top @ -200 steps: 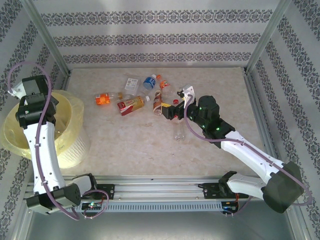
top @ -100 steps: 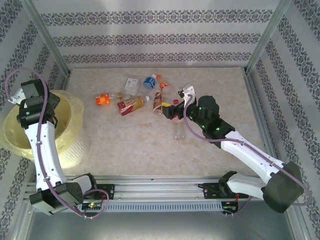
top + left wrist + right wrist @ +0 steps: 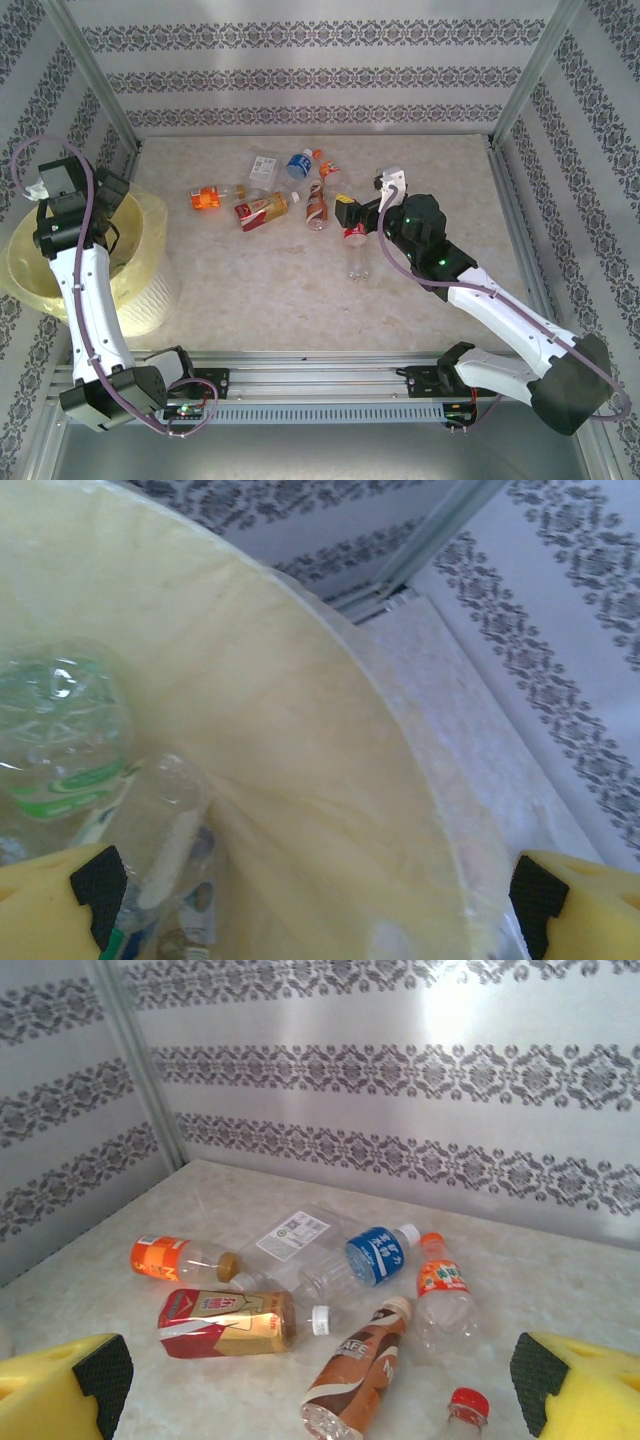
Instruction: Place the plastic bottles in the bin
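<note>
**A:** Where is your left claw?

**B:** My left claw (image 3: 105,200) hangs above the bin (image 3: 150,215), which stands at the table's left edge. Its jaws are spread wide, with nothing between them. From the wrist I look down into the yellow liner. A green-label bottle (image 3: 60,740) lies in there, with a clear bottle (image 3: 160,825) just beside it.

**A:** And the right one?

**B:** My right claw (image 3: 350,212) is out over the middle of the table (image 3: 250,290). Its jaws gape wide too and hold nothing. A red-cap bottle (image 3: 467,1407) shows low between my fingers (image 3: 60,1390), well below the claw. I cannot tell whether it is upright.

**A:** Which bottles are on the table?

**B:** There is a loose cluster beyond that claw, well apart from the bin.
- Farthest left lies the orange bottle (image 3: 165,1257), and near it the red-gold bottle (image 3: 225,1322). Both are on their sides.
- Behind them a white-label bottle (image 3: 295,1240) lies just beside the blue bottle (image 3: 380,1255).
- Right of those lies an orange-cap bottle (image 3: 440,1285).
- The brown bottle (image 3: 355,1375) lies nearest my claw, with its base toward me.
</note>
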Controlling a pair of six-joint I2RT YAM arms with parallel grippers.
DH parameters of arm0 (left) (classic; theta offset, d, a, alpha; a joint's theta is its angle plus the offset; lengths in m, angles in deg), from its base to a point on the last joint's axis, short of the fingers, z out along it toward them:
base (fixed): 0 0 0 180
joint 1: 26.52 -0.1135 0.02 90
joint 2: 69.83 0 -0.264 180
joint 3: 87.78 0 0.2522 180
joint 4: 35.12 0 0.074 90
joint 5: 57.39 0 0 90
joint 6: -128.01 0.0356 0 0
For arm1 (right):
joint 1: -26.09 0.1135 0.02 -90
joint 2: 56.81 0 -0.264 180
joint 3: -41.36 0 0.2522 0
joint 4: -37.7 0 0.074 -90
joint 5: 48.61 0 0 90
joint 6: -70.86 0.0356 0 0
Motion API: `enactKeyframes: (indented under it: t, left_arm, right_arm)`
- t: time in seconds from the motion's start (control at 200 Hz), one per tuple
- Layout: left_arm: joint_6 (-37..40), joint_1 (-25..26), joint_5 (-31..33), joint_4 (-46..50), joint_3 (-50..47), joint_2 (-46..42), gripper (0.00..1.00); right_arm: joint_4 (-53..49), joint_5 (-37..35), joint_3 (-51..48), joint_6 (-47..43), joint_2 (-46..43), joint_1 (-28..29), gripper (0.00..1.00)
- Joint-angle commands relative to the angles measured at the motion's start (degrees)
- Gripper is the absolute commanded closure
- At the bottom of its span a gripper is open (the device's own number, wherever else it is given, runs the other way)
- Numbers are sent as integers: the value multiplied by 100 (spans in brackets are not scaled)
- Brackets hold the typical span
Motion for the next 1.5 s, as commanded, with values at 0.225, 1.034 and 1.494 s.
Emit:
enactKeyframes:
  t: [0.225,1.034,1.494]
  left_arm:
    - [285,91,-1088,-562,197,-396,0]
    - [1020,3795,-912,-1436,1208,1084,0]
    - [941,4461,-1002,-1673,1474,2140,0]
  right_arm:
    - [-876,-1070,195,928,229,-246,2]
    - [-2512,-507,-229,2051,1221,-210,6]
    - [-3174,-414,334,2036,2475,126,8]
